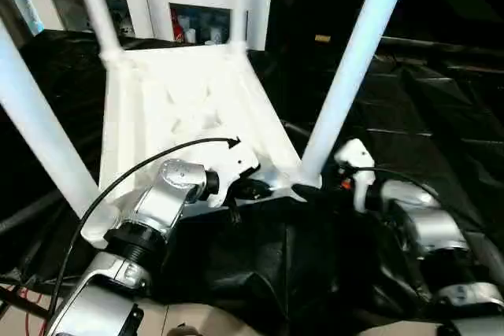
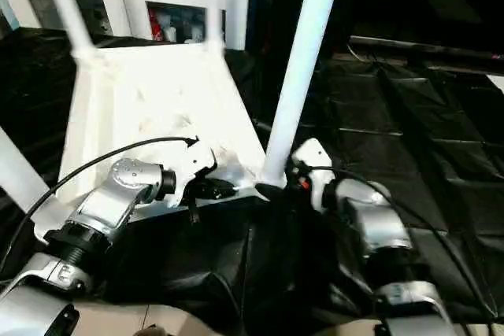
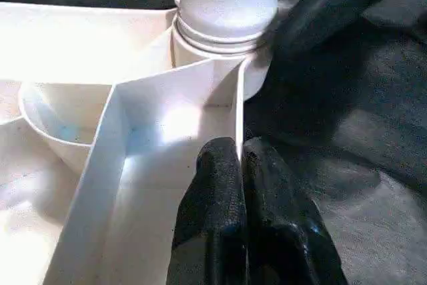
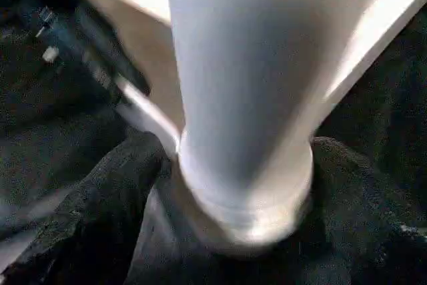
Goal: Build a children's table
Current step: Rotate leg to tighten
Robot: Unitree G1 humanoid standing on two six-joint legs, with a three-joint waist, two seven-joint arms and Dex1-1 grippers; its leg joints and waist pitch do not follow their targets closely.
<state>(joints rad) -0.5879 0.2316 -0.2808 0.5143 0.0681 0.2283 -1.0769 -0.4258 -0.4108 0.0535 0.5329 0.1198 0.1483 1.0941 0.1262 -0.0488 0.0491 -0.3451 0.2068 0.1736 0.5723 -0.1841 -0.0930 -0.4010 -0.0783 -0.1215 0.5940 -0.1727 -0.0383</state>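
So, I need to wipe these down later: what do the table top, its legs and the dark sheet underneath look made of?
Table top: looks like moulded white plastic, smooth with a slight sheen, with thin ribs on its underside. Legs: apparently the same glossy white plastic, with moulded rings at the base. Dark sheet: probably thin black plastic film or coated fabric; it creases and glints.

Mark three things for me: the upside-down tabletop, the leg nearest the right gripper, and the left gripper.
tabletop (image 1: 185, 100): left eye view, ribbed underside.
near right leg (image 1: 354, 60): left eye view, middle of the shaft.
left gripper (image 3: 241, 165): left wrist view, between the fingertips, at a rib.
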